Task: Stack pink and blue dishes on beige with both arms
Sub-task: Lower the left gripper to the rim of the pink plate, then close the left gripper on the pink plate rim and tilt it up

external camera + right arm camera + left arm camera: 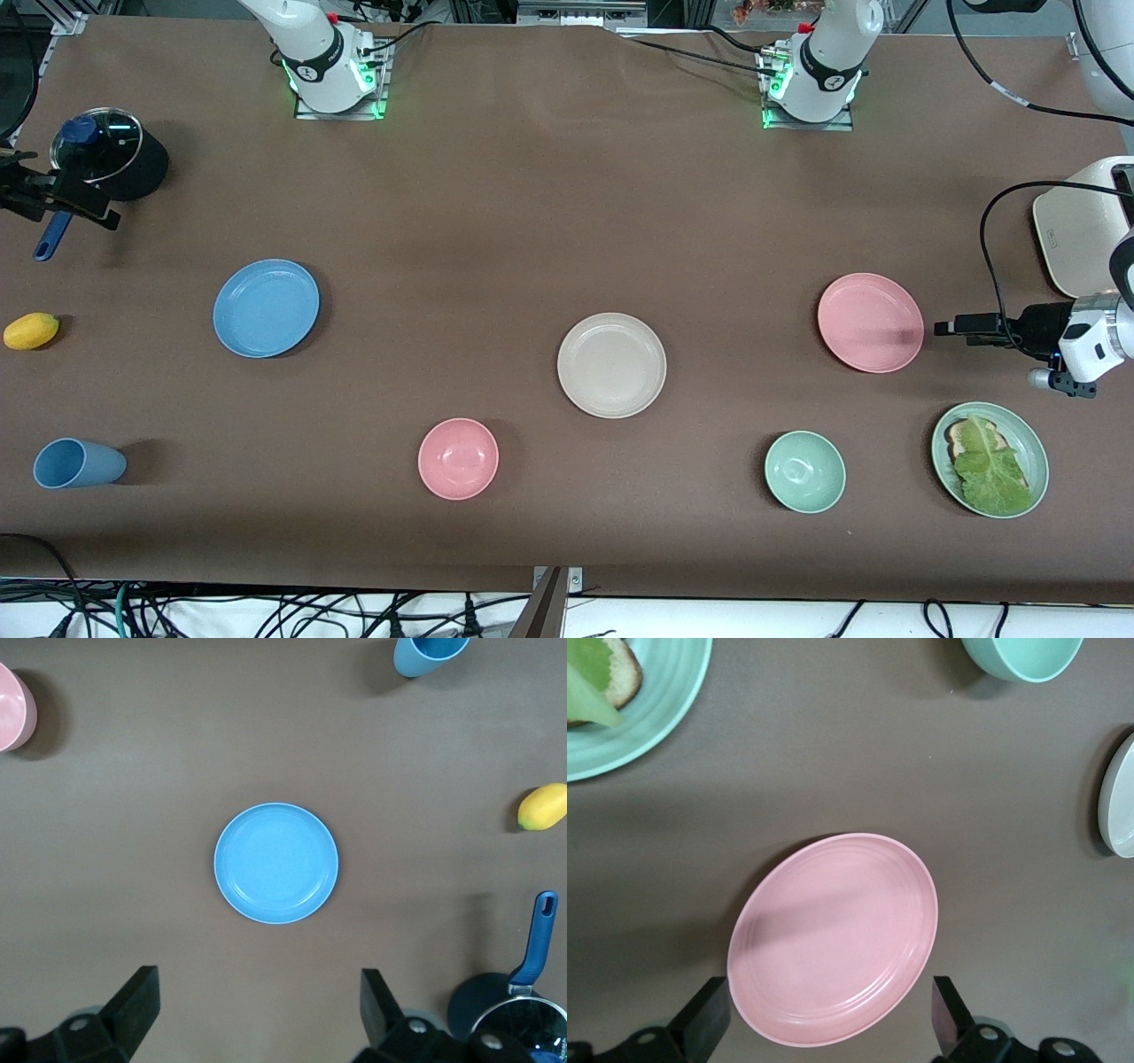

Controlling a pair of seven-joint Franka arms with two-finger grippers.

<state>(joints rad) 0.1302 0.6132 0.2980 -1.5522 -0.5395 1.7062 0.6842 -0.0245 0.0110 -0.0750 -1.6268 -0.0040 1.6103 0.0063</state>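
Plates, three, equal in size, laid flat and well apart on the brown table (pixel 532 204); nothing is stacked yet.

- Beige plate (pixel 611 364): at the table's middle, bare.
- Pink plate (pixel 870 322): toward the left arm's end, untouched.
- Blue plate (pixel 266 307): toward the right arm's end, untouched.
- Left gripper (pixel 833 1023): held just beside and above the pink plate's rim, fingers spread wide, nothing gripped.
- Right gripper (pixel 257 1014): seen at the front view's left edge, held high over the table near the blue plate, fingers spread wide, nothing gripped.
- Bystanders: black lidded pot (pixel 111 159), green plate with lettuce and bread (pixel 990 458), pink bowl (pixel 458 458), green bowl (pixel 804 471), blue cup (pixel 75 463), lemon (pixel 31 330).

Risks judged: a shallow rim may slip from a thin pinch, so a plate could be pushed across the table rather than lifted. Both arms may meet over the beige plate if carried in together. The pink bowl could be mistaken for the pink plate.
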